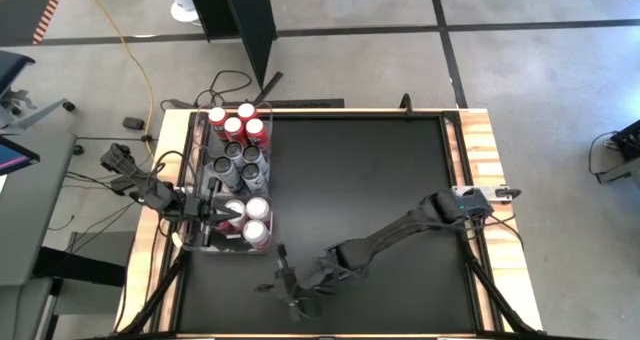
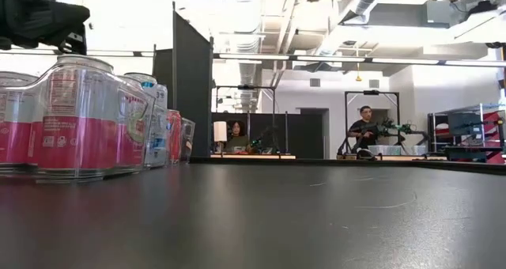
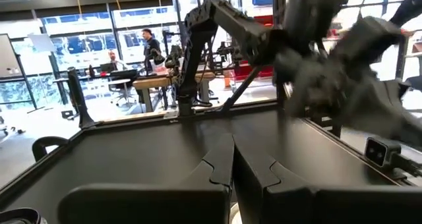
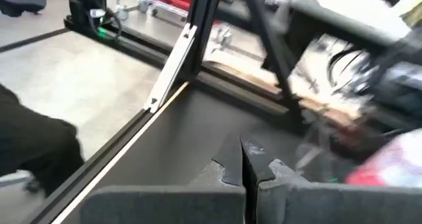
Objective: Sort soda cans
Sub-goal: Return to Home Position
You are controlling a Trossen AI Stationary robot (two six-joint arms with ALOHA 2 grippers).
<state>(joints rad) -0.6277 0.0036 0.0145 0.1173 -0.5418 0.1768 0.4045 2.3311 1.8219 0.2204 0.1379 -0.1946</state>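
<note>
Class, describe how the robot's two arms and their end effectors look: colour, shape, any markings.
Both arms are dark grey-black, built of slim jointed links. The left end effector and right end effector each have two flat dark fingers with notched inner edges. The right arm carries a pale block at its base.

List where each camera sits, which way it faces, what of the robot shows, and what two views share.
High view: above the table, facing straight down; both arms, left gripper over the soda cans, right gripper low in the picture.
Low view: table-top height, facing level into the room; left arm above the cans.
Left wrist view: on that wrist, facing across at the right arm; own shut fingers.
Right wrist view: on that wrist, facing the table's edge; own shut fingers.
Shared: high and low both show the cans.
</note>
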